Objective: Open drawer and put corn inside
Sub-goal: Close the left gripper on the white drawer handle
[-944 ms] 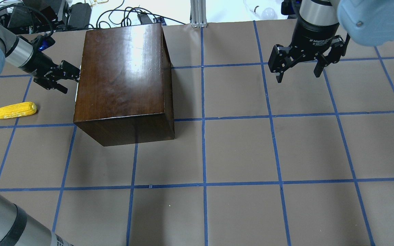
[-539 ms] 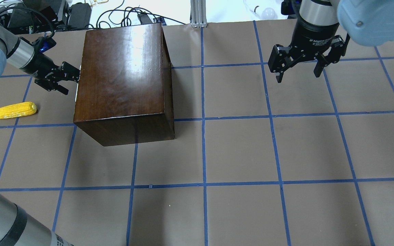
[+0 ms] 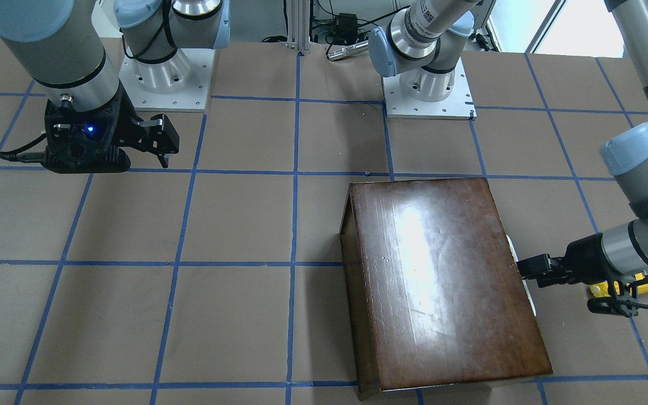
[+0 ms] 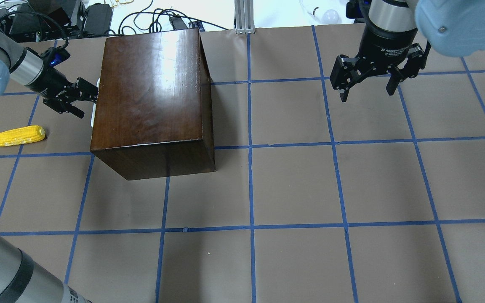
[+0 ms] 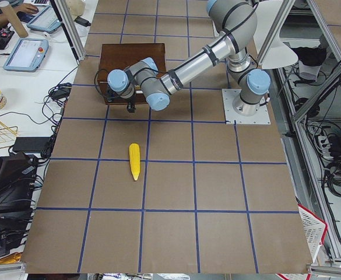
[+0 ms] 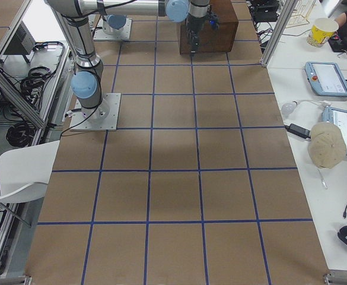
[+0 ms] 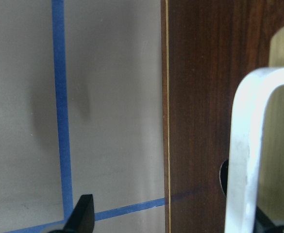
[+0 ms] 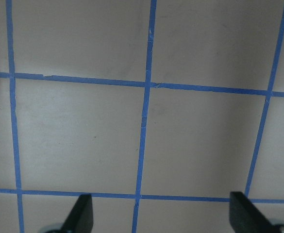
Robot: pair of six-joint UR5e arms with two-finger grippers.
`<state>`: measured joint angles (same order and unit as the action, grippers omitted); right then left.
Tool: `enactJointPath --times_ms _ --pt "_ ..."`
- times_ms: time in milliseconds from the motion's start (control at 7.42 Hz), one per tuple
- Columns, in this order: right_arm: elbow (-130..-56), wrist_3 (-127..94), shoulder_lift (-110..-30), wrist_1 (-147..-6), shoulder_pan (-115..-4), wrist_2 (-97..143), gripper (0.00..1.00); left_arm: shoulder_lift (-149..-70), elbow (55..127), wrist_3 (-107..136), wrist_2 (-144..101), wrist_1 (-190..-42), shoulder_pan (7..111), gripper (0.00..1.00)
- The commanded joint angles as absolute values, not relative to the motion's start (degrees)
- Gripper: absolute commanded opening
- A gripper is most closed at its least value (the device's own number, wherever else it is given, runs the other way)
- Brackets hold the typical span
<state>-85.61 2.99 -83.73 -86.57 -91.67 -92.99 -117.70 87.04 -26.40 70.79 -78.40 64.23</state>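
The dark-brown cabinet (image 4: 150, 97) stands at the table's far left and also shows in the front view (image 3: 442, 275). Its drawer face points toward my left arm; a white loop handle (image 4: 94, 110) sticks out of it. My left gripper (image 4: 89, 103) is open, its fingers reaching around that handle (image 7: 246, 145), which lies close to one finger. The dark drawer front (image 7: 200, 97) fills the right half of the left wrist view. The yellow corn (image 4: 15, 136) lies on the table to the left of the cabinet, apart from both grippers. My right gripper (image 4: 366, 90) is open and empty above the far right of the table.
The table is brown paper with a blue tape grid (image 4: 251, 147). Cables and power bricks (image 4: 78, 17) lie beyond the far edge behind the cabinet. An aluminium post (image 4: 244, 17) stands at the far edge. The robot bases (image 3: 428, 84) are bolted at my side.
My left gripper has barely moved, and the white handle shows a little further out. The corn and the right arm have not moved.
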Motion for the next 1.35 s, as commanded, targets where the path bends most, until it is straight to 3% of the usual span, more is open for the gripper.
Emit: enactJointPath --times_ms 0,1213 --pt "-85.6 3.0 -83.7 -86.6 -91.7 -93.0 1.0 -117.5 86.7 -26.5 72.4 -78.4 64.2 1.0" --pt "-85.6 3.0 -83.7 -86.6 -91.7 -93.0 1.0 -117.4 86.0 -26.9 74.5 -78.0 63.2 1.0"
